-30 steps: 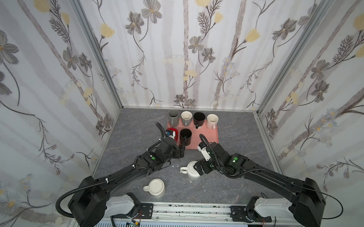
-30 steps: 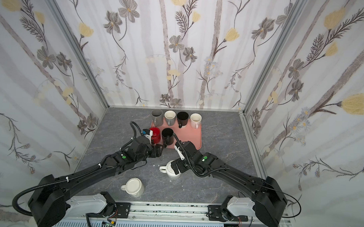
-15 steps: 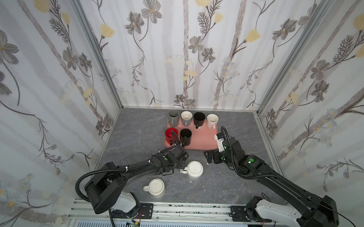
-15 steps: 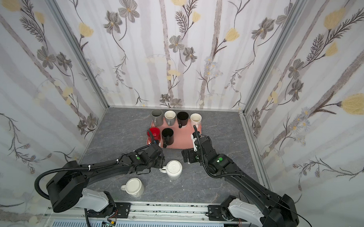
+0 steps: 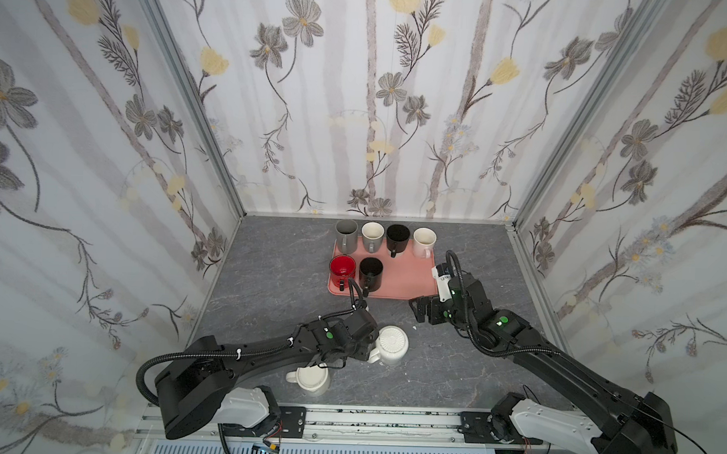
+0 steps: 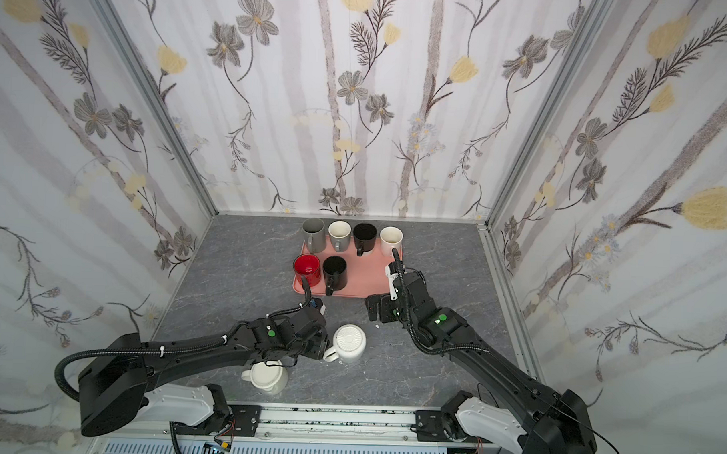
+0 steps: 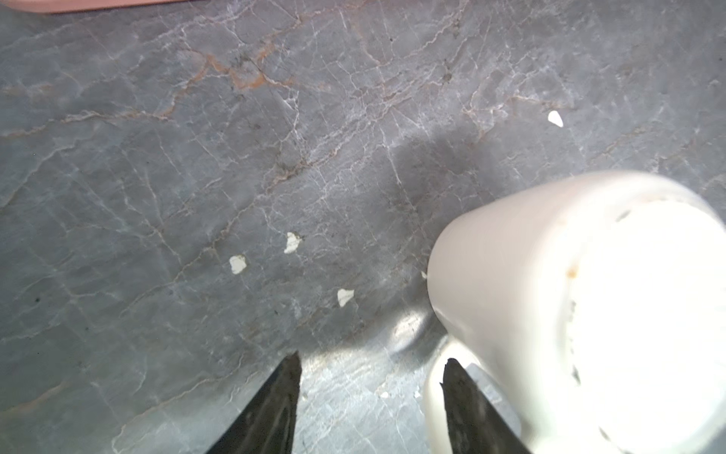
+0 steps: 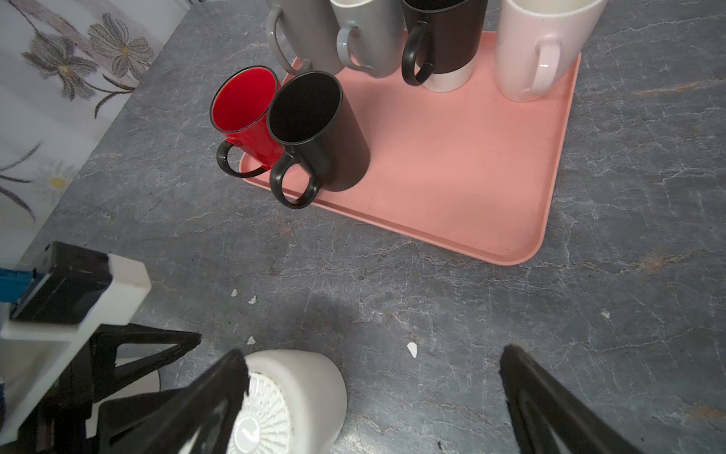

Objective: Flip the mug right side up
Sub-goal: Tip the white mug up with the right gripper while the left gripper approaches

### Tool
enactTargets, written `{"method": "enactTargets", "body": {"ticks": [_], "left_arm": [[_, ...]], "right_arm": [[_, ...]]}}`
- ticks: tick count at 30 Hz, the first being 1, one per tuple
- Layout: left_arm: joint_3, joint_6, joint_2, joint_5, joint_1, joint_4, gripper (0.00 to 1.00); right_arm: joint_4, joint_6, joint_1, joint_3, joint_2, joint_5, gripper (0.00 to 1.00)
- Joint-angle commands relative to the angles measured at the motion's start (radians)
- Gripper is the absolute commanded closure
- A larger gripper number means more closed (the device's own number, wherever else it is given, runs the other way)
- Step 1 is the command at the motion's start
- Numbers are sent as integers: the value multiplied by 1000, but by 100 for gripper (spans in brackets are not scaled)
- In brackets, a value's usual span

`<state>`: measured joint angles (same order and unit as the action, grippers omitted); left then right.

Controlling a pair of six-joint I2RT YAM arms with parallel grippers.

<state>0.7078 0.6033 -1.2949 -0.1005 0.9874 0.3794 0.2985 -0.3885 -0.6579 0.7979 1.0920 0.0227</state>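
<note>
White mug (image 5: 392, 345) job at the grab step: sat bottom-up on the table (image 5: 276, 291) near the tray (image 5: 405, 279), left gripper (image 7: 371, 357) half-open right at the handle (image 7: 431, 393), right gripper (image 8: 373, 350) wide and clear, so next gotta pinch, lift, roll upright.

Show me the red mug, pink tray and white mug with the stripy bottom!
Red ceramic mug (image 5: 342, 267): in a top view, its inside.
Flat pink plastic tray (image 5: 406, 275): in a top view, bare floor.
Upside-down white ceramic mug (image 5: 392, 341): in a top view, ribbed base.
</note>
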Motion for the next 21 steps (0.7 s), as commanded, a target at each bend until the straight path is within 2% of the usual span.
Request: {"method": "enactTargets", "body": {"ticks": [1,6,13,21], "left_arm": [[-4,15,80,-14,2,77,44],[8,-34,183,-9,60,59,46],[40,-112,76,-43,175,24,58],[45,-170,-21,-71,187,-29,57]], "right_arm": [[-37,0,7,-3,3,-11,0],[-48,-3,16,-4,12,-30,0],[-55,-6,23,2,23,-35,0],[-56,-6,38,-2,14,-47,0]]}}
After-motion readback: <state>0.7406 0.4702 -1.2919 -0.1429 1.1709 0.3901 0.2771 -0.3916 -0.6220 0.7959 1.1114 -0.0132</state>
